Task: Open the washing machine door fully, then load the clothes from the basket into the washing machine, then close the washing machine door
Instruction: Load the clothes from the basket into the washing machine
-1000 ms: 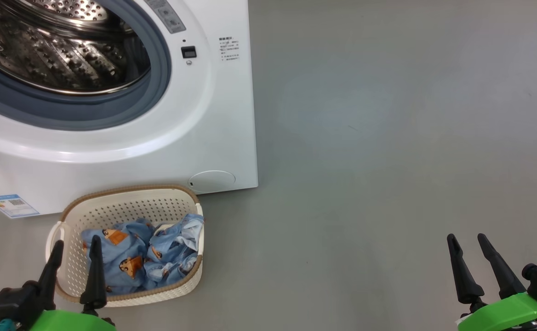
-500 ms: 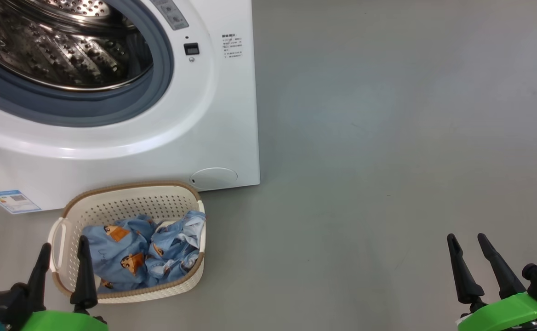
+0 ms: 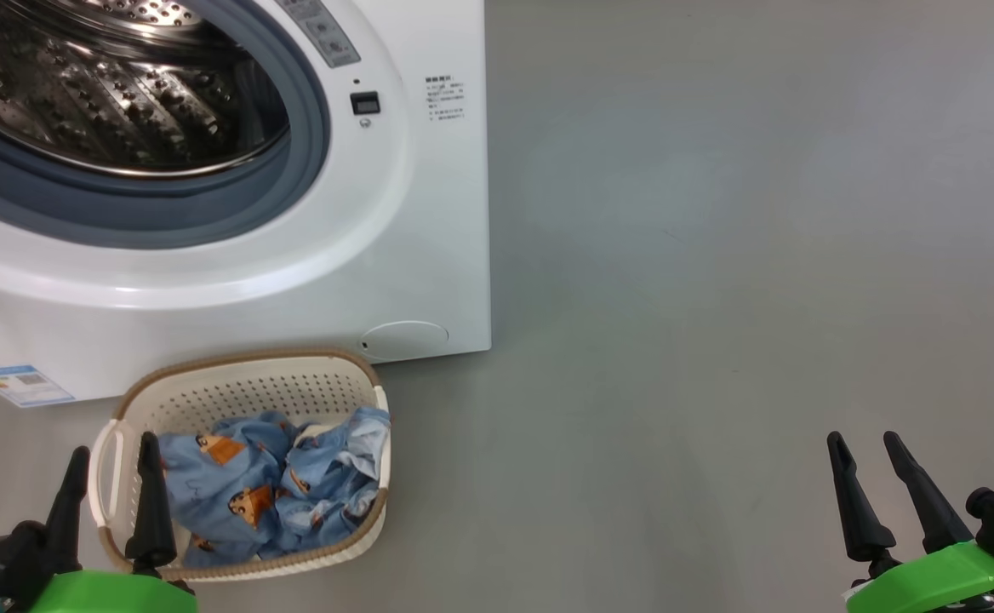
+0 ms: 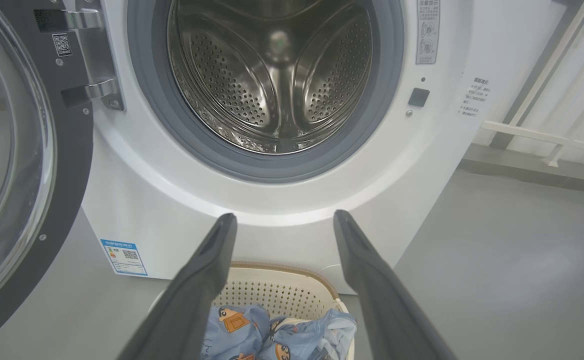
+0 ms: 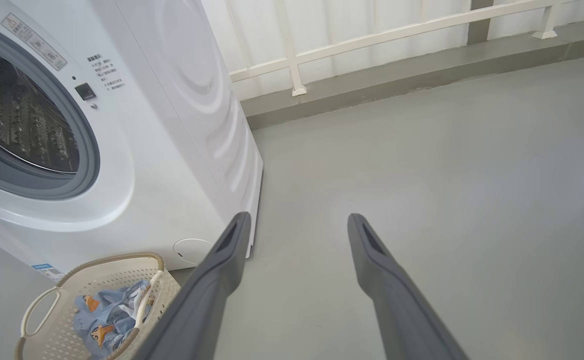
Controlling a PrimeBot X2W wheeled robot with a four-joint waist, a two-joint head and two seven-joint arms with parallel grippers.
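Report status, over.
Both open, empty: left gripper at basket, right gripper aside. Open washing machine door, empty drum, clothes in basket. Nothing blocking.

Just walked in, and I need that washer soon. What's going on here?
A two-armed robot is doing laundry. The washing machine has its door swung open, and the drum looks empty. The clothes lie in the basket on the floor in front of the machine. The left claw hovers open by the basket's left handle, holding nothing. The right claw is open over bare floor. Loading has not begun.
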